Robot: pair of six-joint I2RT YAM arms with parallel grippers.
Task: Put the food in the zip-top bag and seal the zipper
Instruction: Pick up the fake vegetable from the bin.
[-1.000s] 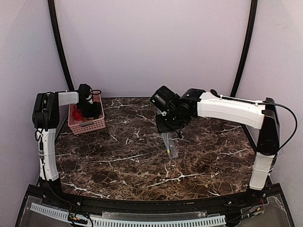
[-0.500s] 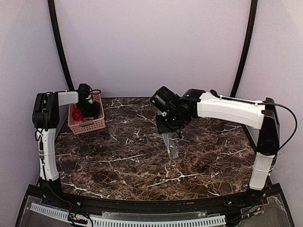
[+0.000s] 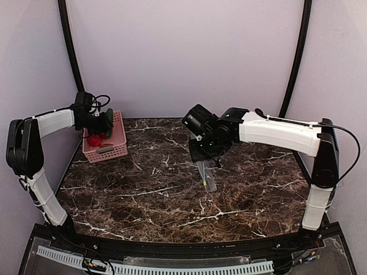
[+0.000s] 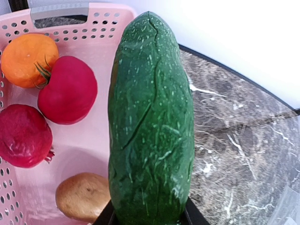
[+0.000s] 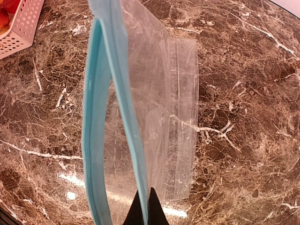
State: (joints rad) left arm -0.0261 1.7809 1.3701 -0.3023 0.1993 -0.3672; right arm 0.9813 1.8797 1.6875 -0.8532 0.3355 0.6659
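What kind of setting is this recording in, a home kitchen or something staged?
Staged, most likely a robot test booth: plain lilac walls close around a marble-patterned table, and the left arm and right arm are bolted at its near edge.

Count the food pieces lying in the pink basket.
4: an orange one at the far corner, a red one touching it, a dark red one nearer, a brown one nearest. The green cucumber in front may hide more.

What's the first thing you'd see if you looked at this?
A big green cucumber stands out, gripped by the left gripper by the pink basket of red, orange and brown fruit. Over the marble table, the right gripper holds a clear zip-top bag by its teal zipper, mouth open.
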